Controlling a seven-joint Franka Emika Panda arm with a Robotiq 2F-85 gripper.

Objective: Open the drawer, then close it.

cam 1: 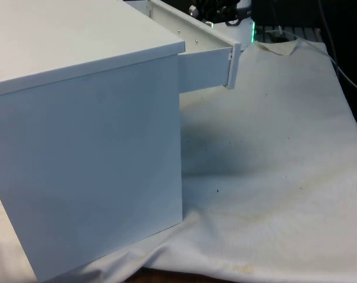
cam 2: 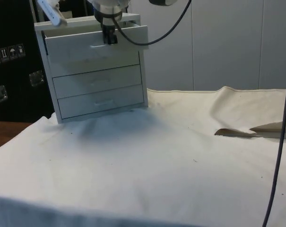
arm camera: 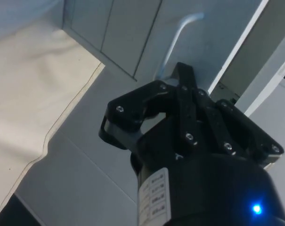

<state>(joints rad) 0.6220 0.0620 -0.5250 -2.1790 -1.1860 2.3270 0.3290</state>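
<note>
The black two-finger hand [cam 2: 109, 39] is hanging straight down in front of the pale grey chest of three drawers [cam 2: 98, 71], which is standing at the far end of the desk under the white cloth [cam 2: 171, 156]. In the side view its fingertips are sitting right at the thin light handle [cam 2: 101, 46] of the top drawer [cam 2: 95, 45], which is pulled partway out of the chest and is jutting forward just under the hand. In the wrist view the two fingers [arm camera: 187, 106] are pressed together, closed at the foot of the curved white handle [arm camera: 180, 35], which is rising away from the fingertips along the drawer front; whether they are pinching the handle itself cannot be told.

In the front view the chest [cam 1: 89, 147] is turning its plain side and top to the camera, and the open top drawer [cam 1: 205, 65] is sticking out past its corner toward the front view's right. Below the hand, the middle drawer [cam 2: 98, 80] and the bottom drawer [cam 2: 102, 100] are sitting flush in the chest. Well away from the hand, on the cloth's far side in the side view, a folded brownish flap of material [cam 2: 237, 133] is lying flat.
</note>
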